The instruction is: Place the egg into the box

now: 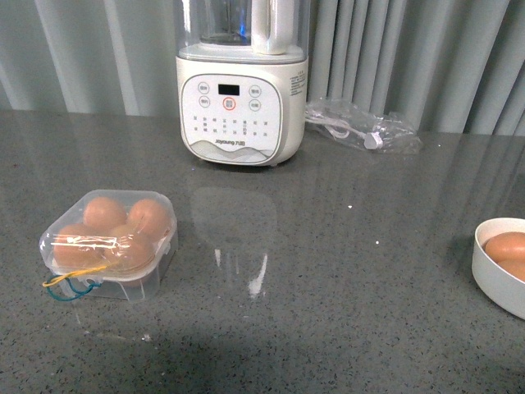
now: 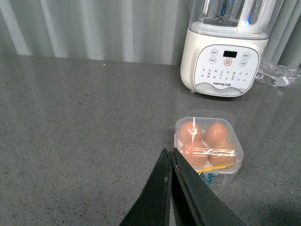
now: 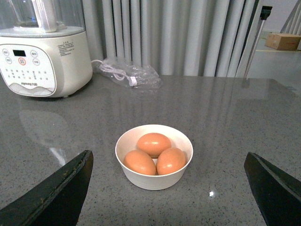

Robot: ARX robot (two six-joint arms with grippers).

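We seem to be at a kitchen-style counter: a speckled grey stone worktop (image 1: 344, 271) carries a cream countertop blender with a touch panel (image 1: 239, 107), its bagged white power cord (image 1: 361, 127) and a round white bowl of brown eggs (image 3: 154, 155), before pleated grey curtains (image 3: 188, 33).

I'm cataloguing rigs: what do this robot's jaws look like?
Both are dark, near-black. The left gripper has long, slim, tapering blades with slightly scuffed edges. The right gripper shows broad, matte wedge-shaped tips. No cables, markings or sleeves are visible; the front view shows neither arm.
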